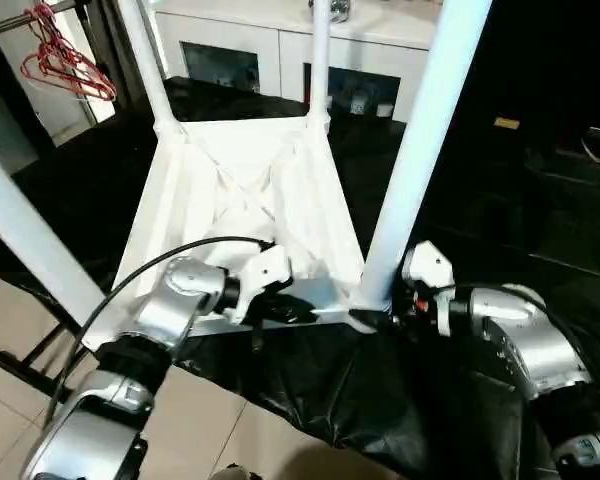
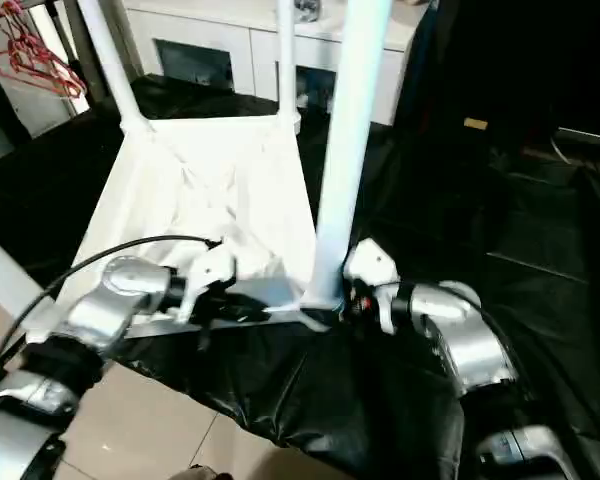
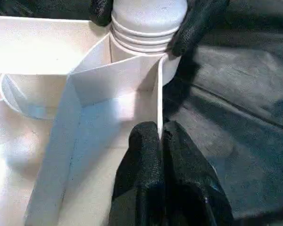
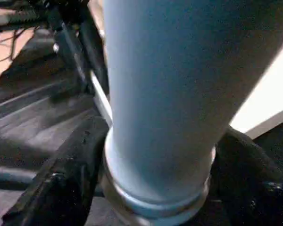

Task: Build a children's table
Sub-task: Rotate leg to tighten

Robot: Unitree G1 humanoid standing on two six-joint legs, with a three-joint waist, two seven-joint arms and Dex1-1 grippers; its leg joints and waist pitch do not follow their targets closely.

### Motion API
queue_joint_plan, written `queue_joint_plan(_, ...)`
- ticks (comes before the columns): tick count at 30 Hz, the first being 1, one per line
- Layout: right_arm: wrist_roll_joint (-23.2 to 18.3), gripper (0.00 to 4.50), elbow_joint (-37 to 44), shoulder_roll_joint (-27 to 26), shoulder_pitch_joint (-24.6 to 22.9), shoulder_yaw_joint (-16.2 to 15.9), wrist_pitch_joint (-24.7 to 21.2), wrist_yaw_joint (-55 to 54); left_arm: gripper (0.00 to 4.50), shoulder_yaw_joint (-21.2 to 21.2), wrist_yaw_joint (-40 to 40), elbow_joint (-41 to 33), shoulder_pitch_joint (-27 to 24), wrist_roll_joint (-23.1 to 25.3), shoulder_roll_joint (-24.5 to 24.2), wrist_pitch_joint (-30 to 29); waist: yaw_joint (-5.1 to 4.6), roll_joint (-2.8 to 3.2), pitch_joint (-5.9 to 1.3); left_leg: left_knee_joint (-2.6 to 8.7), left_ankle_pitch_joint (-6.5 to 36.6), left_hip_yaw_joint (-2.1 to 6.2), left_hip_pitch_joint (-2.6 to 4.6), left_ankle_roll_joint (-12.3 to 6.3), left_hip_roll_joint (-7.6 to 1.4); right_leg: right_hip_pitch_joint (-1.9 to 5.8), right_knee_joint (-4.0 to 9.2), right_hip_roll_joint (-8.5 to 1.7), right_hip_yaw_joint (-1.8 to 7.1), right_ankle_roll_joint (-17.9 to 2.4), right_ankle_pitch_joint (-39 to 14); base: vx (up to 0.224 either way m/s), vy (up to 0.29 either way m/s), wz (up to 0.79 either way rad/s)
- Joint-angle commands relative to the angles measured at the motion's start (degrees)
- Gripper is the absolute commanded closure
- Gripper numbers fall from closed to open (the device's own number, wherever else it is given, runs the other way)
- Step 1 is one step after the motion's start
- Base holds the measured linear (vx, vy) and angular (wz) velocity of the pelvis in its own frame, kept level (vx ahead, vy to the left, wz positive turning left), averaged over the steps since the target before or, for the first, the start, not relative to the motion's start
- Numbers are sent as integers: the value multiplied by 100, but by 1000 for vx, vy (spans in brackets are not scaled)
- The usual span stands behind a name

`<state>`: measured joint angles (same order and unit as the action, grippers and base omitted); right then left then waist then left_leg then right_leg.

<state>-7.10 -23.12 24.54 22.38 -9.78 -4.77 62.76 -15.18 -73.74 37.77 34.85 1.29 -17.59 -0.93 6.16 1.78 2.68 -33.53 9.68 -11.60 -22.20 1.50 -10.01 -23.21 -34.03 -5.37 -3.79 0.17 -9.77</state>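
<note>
The children's table top [image 1: 240, 190] lies upside down on a black sheet, ribbed underside up. Several white legs rise from its corner sockets: two at the far corners [image 1: 145, 60] [image 1: 320, 60], one at the near left [image 1: 25, 235] and one at the near right [image 1: 420, 140]. My left gripper [image 3: 159, 141] is shut on the thin front rim wall, close to the near-right corner socket [image 3: 141, 42]. My right gripper [image 4: 155, 155] wraps the ringed base of the near-right leg [image 4: 170, 70]. One black finger [image 4: 61, 179] presses each side of that base, just above the socket.
A white cabinet with glass doors [image 1: 280, 50] stands behind the table. Red hangers [image 1: 65, 60] hang at the far left. The black sheet [image 1: 360, 390] spreads to the right and front, with tiled floor [image 1: 210, 430] below it. A black cable [image 1: 180, 250] arcs over my left forearm.
</note>
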Motion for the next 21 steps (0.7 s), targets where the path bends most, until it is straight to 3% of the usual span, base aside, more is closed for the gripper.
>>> queue_joint_plan(1, -15, 141, 169, 78, -10, -85, -29, 104, 450, 22, -215, -235, 9, -280, 29, 55, 11, -90, -355, 416, 1485, 155, 128, -293, -376, 232, 382, -382, 251, -1381, -1376, 0, 0, 0)
queue_joint_plan(6, -39, 167, 246, 112, -43, -115, -64, 162, 450, 9, -288, -287, -42, -297, -21, 17, 30, -87, -345, 428, 1609, 161, 139, -219, -375, 225, 398, -388, 254, -1326, -1577, 0, 0, 0)
queue_joint_plan(11, -77, 174, 308, 92, -86, -114, -108, 196, 450, -1, -335, -348, -84, -295, -46, -28, 32, -87, -356, 415, 1479, 156, 130, -256, -370, 235, 379, -384, 254, -1353, -1389, 0, 0, 0)
queue_joint_plan(16, -43, 175, 229, -180, -186, -20, -72, -289, 450, 53, 216, -158, 1, -130, 100, 50, 29, -91, -350, 416, 1499, 154, 132, -248, -370, 225, 390, -385, 258, -1348, -1423, 0, 0, 0)
queue_joint_plan(18, -30, 175, 208, -206, -186, -9, -68, -349, 450, 58, 281, -131, 15, -110, 116, 51, 14, -93, -341, 427, 1626, 166, 137, -184, -362, 221, 410, -394, 255, -1299, -1632, 0, 0, 0)
queue_joint_plan(19, 271, 175, -199, -526, -77, 105, -9, -1284, 450, 58, 1023, 183, 181, 180, 305, 47, 13, -87, -333, 435, 1721, 172, 144, -142, -358, 220, 433, -394, 253, -1236, -1837, 0, 0, 0)
queue_joint_plan(20, 271, 175, -199, -526, -77, 105, -9, -1284, 450, 58, 1023, 183, 181, 180, 305, 47, -33, -77, -304, 443, 1943, 171, 173, -23, -338, 168, 479, -394, 258, -1176, -2161, 0, 0, 0)
queue_joint_plan(21, 334, 175, -317, -650, -37, 161, -24, -1604, 450, 85, 1241, 256, 226, 215, 398, 19, -53, -98, -306, 454, 2074, 210, 175, 84, -332, 193, 506, -418, 247, -1066, -2477, 0, 0, 0)
